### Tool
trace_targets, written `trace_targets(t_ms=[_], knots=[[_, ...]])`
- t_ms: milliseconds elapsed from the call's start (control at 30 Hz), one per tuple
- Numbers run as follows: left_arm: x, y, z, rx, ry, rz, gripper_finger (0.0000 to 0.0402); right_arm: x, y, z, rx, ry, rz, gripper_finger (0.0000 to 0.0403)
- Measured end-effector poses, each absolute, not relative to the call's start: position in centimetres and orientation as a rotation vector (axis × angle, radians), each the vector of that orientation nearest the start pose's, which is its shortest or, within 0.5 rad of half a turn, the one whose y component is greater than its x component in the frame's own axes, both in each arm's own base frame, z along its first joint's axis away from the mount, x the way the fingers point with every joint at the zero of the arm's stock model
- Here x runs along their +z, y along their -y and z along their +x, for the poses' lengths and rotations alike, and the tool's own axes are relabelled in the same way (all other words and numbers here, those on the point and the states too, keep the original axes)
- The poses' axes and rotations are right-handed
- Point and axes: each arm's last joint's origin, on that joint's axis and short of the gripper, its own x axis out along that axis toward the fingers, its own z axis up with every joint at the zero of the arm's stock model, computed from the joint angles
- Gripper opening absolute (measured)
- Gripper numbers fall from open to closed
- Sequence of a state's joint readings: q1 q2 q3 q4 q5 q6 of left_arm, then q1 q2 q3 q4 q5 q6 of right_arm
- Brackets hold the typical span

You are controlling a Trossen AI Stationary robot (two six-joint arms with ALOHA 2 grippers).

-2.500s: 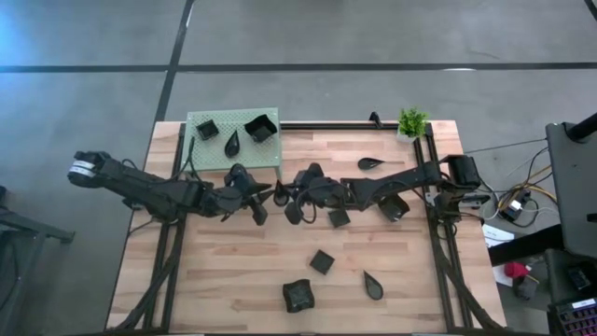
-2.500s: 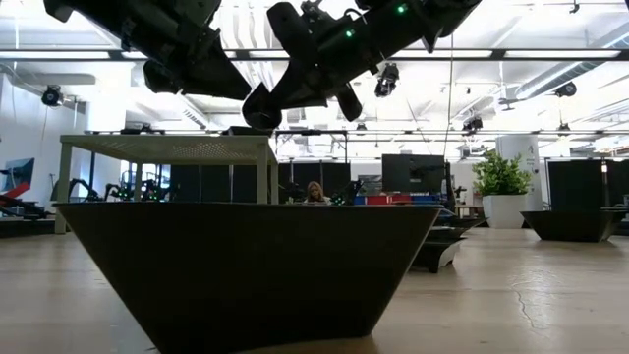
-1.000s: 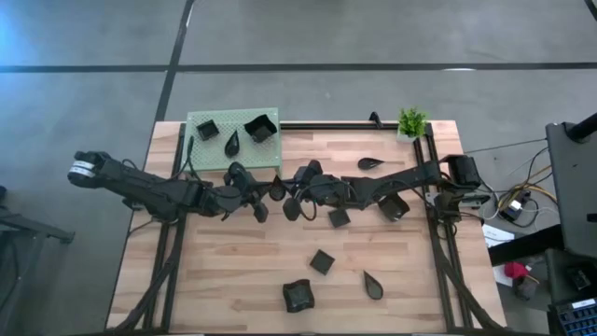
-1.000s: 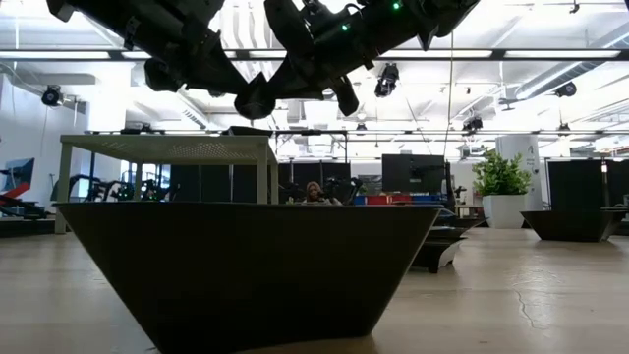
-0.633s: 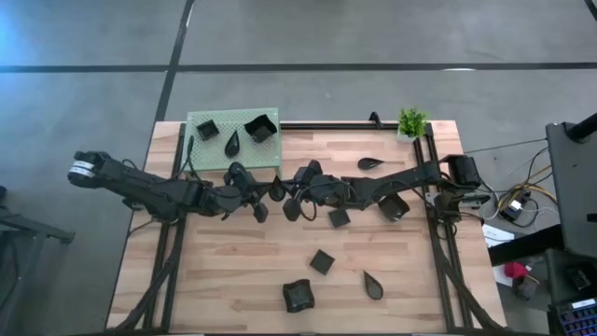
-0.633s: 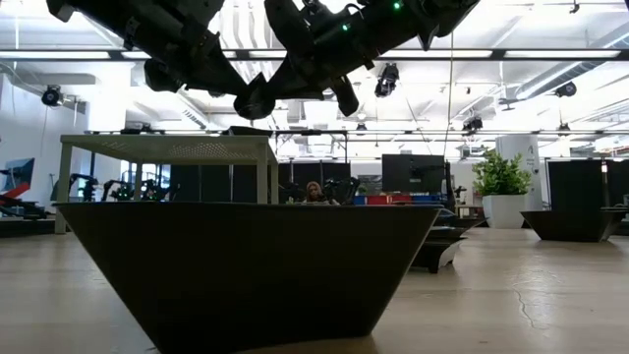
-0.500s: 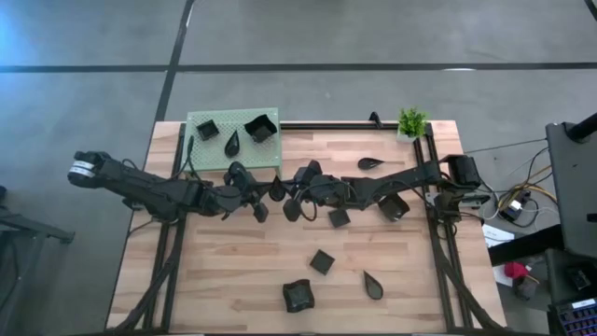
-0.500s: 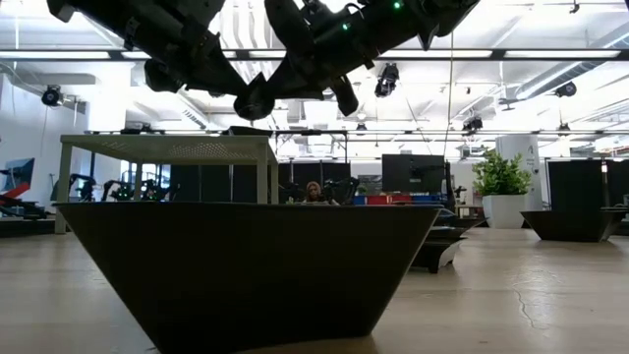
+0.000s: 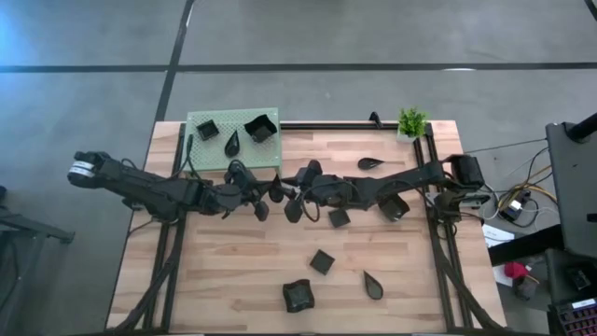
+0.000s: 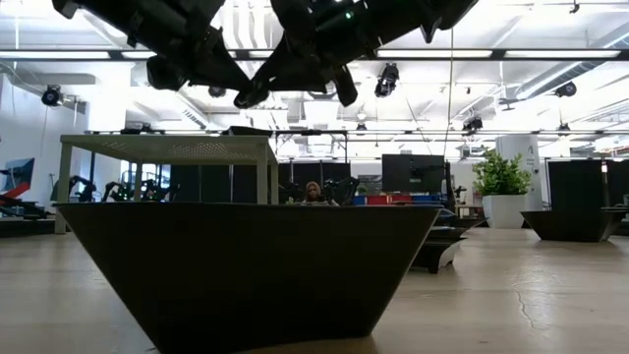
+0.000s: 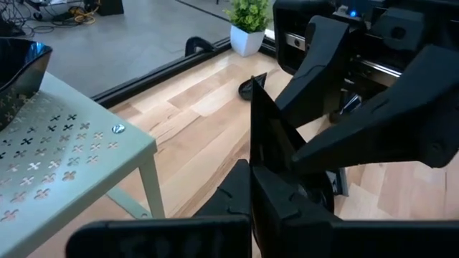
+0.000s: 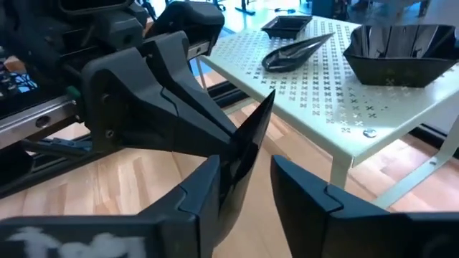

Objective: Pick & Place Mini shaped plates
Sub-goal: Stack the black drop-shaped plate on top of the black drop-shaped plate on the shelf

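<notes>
Handover mid-table, beside the green stand [image 9: 233,138].
Your left gripper [image 9: 266,193] pinches a leaf-shaped plate [image 12: 252,136]; right gripper [image 9: 288,195] fingers stand spread around it.

Butcher-block wooden table [image 9: 233,271], black rail frame along its edges. Pale green perforated stand [image 9: 201,149] at the far-left corner, on thin legs. Small potted plant [image 9: 410,122] in a white pot at the far-right corner. Cables and grey equipment [image 9: 569,168] off the right side.
</notes>
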State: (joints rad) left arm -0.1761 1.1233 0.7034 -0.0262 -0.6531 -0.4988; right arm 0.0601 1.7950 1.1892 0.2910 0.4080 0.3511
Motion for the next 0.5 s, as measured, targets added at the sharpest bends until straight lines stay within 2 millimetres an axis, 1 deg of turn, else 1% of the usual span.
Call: trace_targets(t_ms=[333,500], knots=[[26.3,2.5,23.6,0.541,-0.289,-0.315,0.0000,24.7,-1.5,40.2,-0.385,-0.240,0.231,0.0158],[26.4,2.6,23.4,0.552,-0.337,-0.327,0.0000,25.3,-1.6,39.9,-0.375,-0.233,0.196,0.0167]])
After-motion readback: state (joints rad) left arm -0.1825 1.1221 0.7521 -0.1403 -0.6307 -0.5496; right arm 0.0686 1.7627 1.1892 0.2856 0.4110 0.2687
